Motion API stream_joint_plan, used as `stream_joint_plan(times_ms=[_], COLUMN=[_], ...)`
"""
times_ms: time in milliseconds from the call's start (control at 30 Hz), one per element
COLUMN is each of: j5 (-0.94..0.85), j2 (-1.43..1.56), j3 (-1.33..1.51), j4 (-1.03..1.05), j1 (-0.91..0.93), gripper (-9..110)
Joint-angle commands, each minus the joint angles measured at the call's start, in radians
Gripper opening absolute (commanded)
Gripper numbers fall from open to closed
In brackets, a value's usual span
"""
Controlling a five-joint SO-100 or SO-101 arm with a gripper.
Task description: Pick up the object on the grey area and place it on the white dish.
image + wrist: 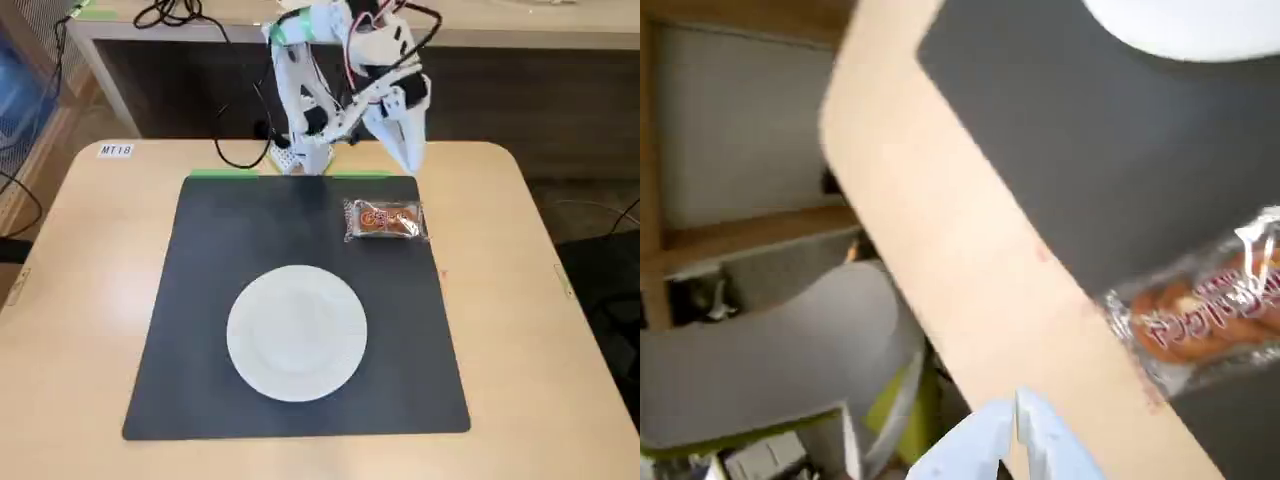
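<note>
The wrapped brown pastry [385, 220] lies on the dark grey mat [250, 230] near its far right corner. It also shows at the right edge of the wrist view [1200, 315], partly cut off. The white dish [297, 332] sits on the mat toward the near middle; its rim shows at the top of the wrist view [1185, 25]. My gripper [410, 158] hangs above the table's far edge, just behind the pastry and apart from it. In the wrist view its pale fingertips [1015, 440] are together and hold nothing.
The arm's white base [300, 150] stands at the mat's far edge with green tape [222, 173] beside it. Cables [240, 160] trail behind. The beige table [90, 260] surrounds the mat. Floor and furniture show past the table edge in the wrist view.
</note>
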Motion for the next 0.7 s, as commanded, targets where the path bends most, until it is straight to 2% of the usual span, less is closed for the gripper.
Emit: stream_joint_plan(times_ms=[0,267,500,567,667], j5=[0.158,0.581,0.792,0.841,0.885], j2=[-0.078,-0.273,-0.344,-0.377,-0.411], j3=[-0.063,-0.063,-0.055,-0.058,-0.055], j4=[0.091,0.213,0.273,0.301,0.321], j1=[-0.034,-0.075,-0.081,-0.087,-0.112], gripper=[0,0,1,18,25])
